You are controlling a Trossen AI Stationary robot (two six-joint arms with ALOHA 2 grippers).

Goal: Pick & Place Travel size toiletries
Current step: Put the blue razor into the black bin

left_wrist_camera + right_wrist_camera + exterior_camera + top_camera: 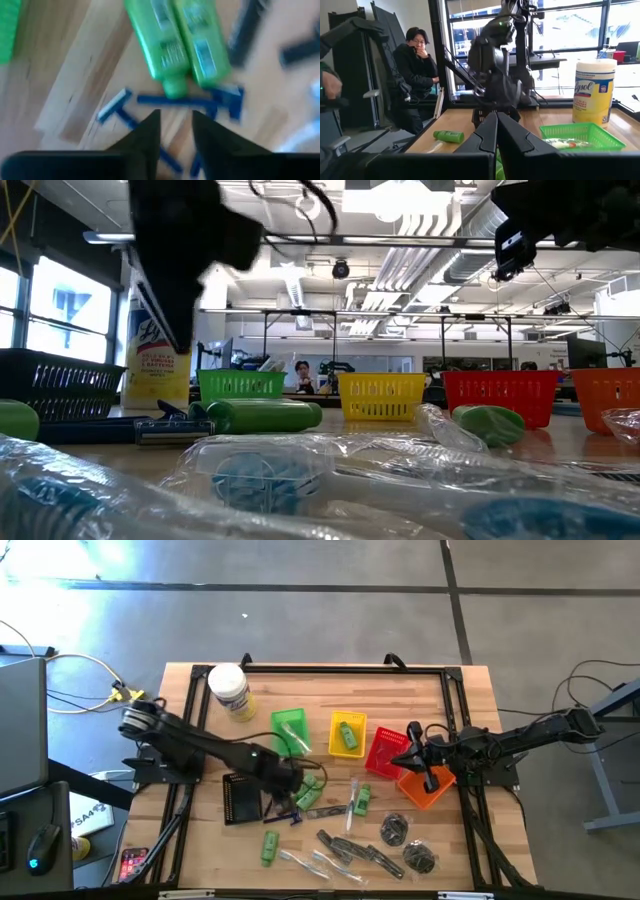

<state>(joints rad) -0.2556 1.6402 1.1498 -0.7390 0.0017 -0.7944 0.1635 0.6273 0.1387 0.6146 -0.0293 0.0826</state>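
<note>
The left gripper sits at lower centre-left of the high view, over the wooden table; in the left wrist view its two dark fingers stand a little apart with nothing between them, pointing down at a cluster of dark blue razors lying crossed on the wood. Just beyond the razors, two bright green tubes lie side by side, touching, caps toward the fingers. In the high view these tubes and the razors are just beside the gripper, with a black mesh basket to their left. Further toward the bottom of that frame lie a single green bottle, clear slim packets, dark grey oblong pieces and two round dark pouches; another green bottle lies near centre. Above them stand a row of baskets: green basket, yellow basket holding a green item, red basket and orange basket. A white jar with a yellow label stands at the upper left of the table. The right gripper hangs at centre-right over the red and orange baskets, its fingers pressed together and empty. In the right wrist view a person sits beyond the table.
</note>
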